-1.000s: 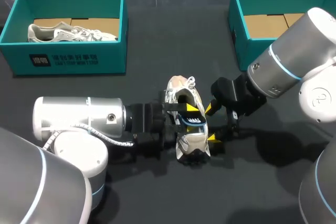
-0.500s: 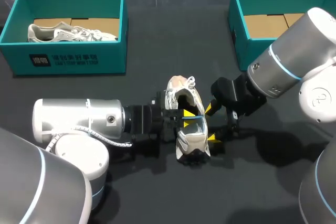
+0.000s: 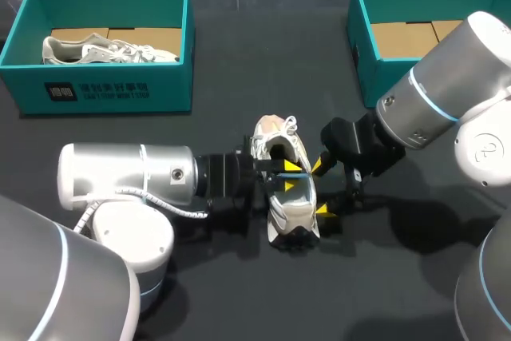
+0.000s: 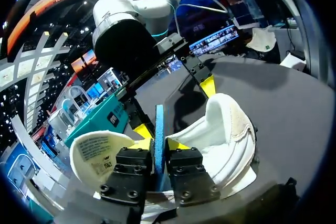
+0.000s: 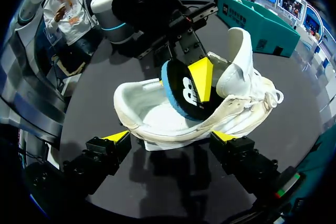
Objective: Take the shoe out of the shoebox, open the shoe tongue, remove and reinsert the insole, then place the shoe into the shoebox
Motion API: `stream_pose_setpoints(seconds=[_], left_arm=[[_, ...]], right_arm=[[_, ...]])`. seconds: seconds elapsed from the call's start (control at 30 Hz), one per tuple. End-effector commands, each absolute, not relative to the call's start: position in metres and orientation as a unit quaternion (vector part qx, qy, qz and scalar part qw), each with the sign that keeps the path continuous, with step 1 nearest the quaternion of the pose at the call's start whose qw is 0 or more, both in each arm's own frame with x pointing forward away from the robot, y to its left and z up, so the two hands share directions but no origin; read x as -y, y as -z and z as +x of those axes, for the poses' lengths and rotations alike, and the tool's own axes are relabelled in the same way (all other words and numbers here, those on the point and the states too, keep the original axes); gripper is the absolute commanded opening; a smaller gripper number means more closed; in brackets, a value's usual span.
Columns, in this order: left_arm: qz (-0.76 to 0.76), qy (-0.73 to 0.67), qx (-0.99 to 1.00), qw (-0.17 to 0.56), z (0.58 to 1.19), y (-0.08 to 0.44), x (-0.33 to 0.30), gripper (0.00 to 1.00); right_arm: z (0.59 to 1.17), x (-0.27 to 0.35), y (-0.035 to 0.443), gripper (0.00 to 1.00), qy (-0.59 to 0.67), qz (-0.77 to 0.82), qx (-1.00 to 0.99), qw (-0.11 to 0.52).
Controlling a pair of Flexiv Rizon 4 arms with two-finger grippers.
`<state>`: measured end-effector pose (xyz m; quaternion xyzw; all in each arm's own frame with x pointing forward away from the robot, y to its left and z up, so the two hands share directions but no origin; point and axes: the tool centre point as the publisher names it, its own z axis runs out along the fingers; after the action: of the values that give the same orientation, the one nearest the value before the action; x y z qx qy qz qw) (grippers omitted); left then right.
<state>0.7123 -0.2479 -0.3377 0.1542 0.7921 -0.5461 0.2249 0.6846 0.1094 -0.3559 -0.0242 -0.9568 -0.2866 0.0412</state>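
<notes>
1. The shoe (image 3: pixel 289 197) stands on the dark desk (image 3: pixel 239 301), between my two arms and outside both boxes.
2. My left end effector (image 3: pixel 291 176) reaches into the shoe's opening and is clenched on the insole (image 4: pixel 159 124), one finger on each face.
3. The insole stands on edge, its blue rim up, partly inside the shoe near the heel.
4. The tongue (image 5: pixel 239 51) is lifted up and away from the opening.
5. My right end effector (image 3: pixel 320 188) is released, fingers spread. Its yellow tips sit against the shoe's outer side, one by the heel and one further along.
6. The teal shoebox (image 3: pixel 104 89) at the far left holds another shoe (image 3: pixel 104 51).
7. The teal box (image 3: pixel 363 45) at the far right shows only its cardboard floor.
</notes>
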Motion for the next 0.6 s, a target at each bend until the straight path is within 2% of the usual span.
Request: stream_pose_setpoints(seconds=[0.03,0.27,0.37,0.43,0.6], left_arm=[[0.159,0.556,-0.786,0.219,0.702,0.324,0.235,0.37],[0.174,0.557,-0.785,0.21,0.689,0.316,0.229,0.36],[0.18,0.554,-0.786,0.204,0.687,0.318,0.231,0.22],[0.185,0.554,-0.787,0.201,0.687,0.322,0.235,0.0],[0.196,0.55,-0.786,0.204,0.69,0.333,0.249,0.0]], right_arm=[[0.683,-0.11,0.356,1.0,0.286,-0.025,0.957,0.04],[0.683,-0.11,0.356,1.0,0.286,-0.025,0.957,0.04],[0.683,-0.11,0.356,1.0,0.286,-0.025,0.957,0.04],[0.683,-0.11,0.356,1.0,0.286,-0.025,0.957,0.04],[0.683,-0.11,0.356,1.0,0.286,-0.025,0.957,0.04]])
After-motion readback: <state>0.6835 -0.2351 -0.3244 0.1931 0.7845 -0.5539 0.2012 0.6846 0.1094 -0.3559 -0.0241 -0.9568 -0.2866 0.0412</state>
